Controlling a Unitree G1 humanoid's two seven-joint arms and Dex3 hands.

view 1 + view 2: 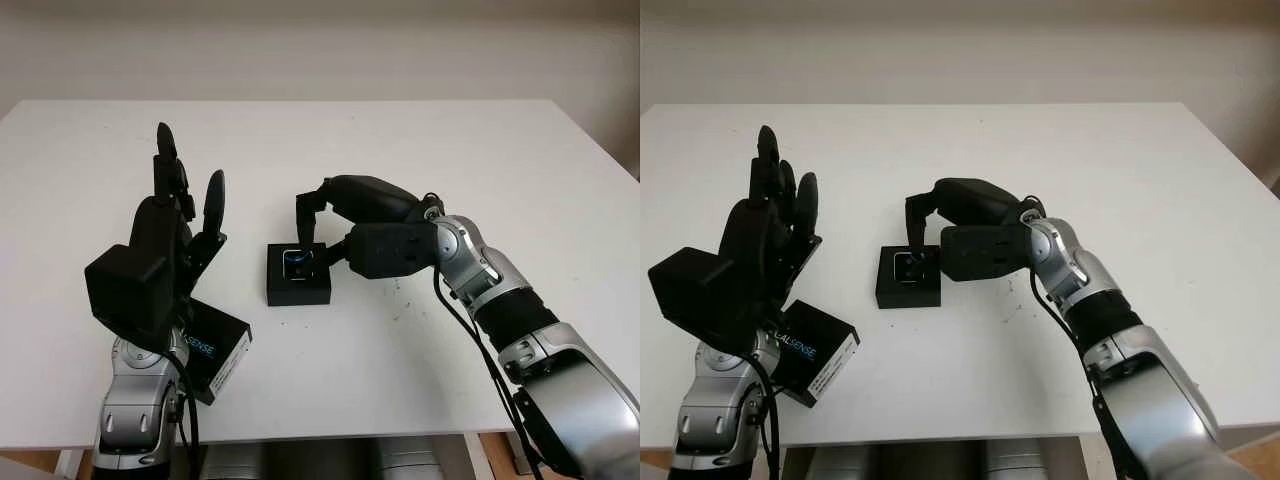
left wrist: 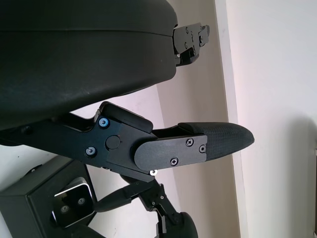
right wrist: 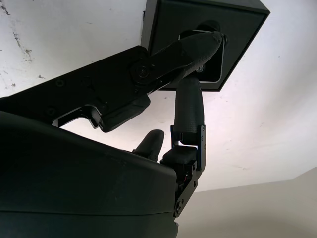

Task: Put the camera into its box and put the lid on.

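Black box [image 1: 298, 275] mid-table, camera [image 1: 299, 262] inside, right hand [image 1: 318, 235] fingertips on it, grip uncertain. Left hand [image 1: 175, 215] open, raised over the lid [image 1: 218, 352].

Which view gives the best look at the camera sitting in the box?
The left wrist view: the camera sits unobstructed in the black box, its face and two lenses visible. In the right wrist view the right hand fingers cover most of it. The two eye views show it as a glint under that hand's fingertips.
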